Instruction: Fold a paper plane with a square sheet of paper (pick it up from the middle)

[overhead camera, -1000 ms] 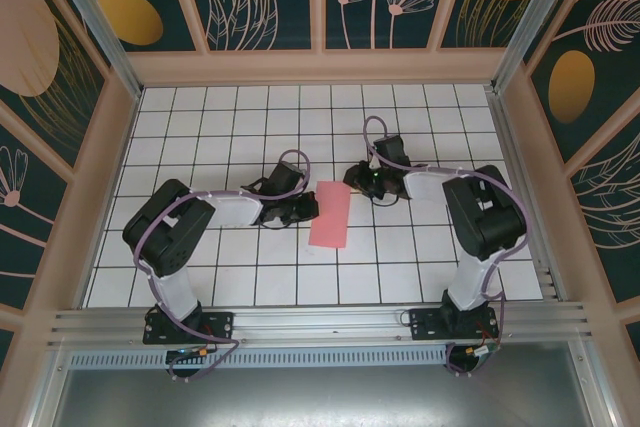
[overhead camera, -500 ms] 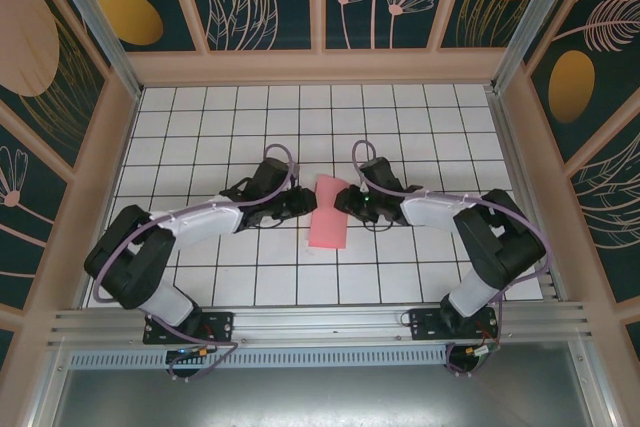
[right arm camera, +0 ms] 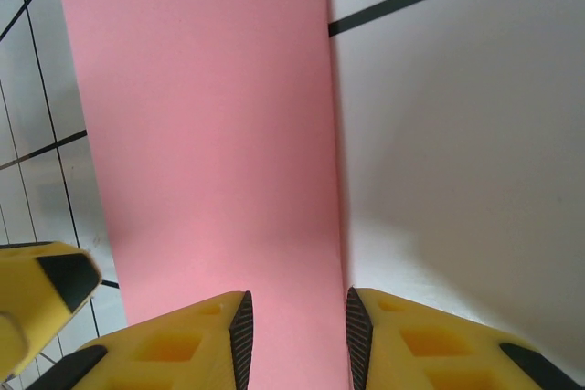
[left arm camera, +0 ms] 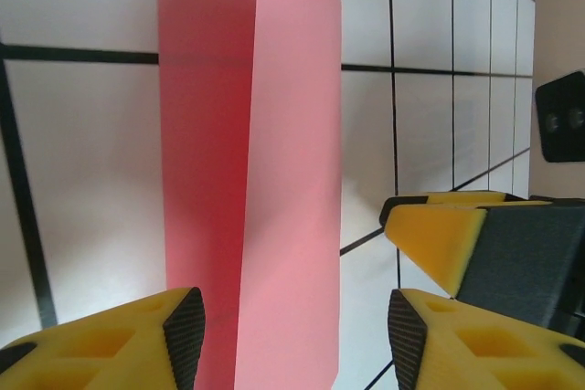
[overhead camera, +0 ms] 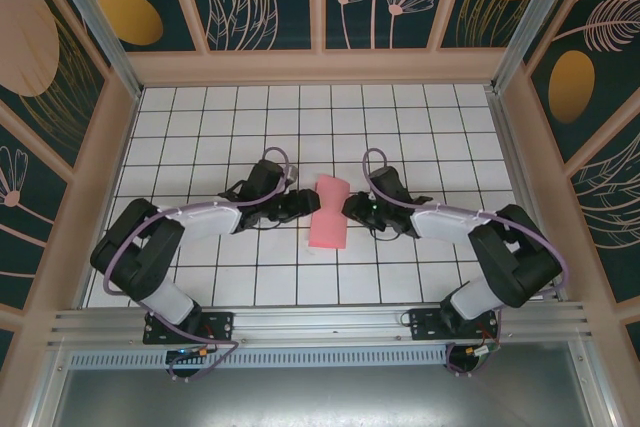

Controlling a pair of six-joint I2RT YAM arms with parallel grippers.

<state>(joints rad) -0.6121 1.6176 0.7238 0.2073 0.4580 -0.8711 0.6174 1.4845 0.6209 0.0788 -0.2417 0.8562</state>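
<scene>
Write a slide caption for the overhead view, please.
Folded pink paper sheet on a white gridded table, with the left gripper and right gripper flanking it from opposite sides.

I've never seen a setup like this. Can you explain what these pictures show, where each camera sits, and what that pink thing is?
These are two robot arms, bolted at the near edge of a white tiled table. The wide picture comes from a fixed camera above and behind them. The two close-ups come from a camera on each wrist, so the yellow fingers at the bottom are that arm's own. The pink thing is a paper sheet, folded into a strip, lying on the table between the arms. The left gripper and right gripper meet it from either side, jaws apart at its edges, so it doesn't look gripped.
</scene>
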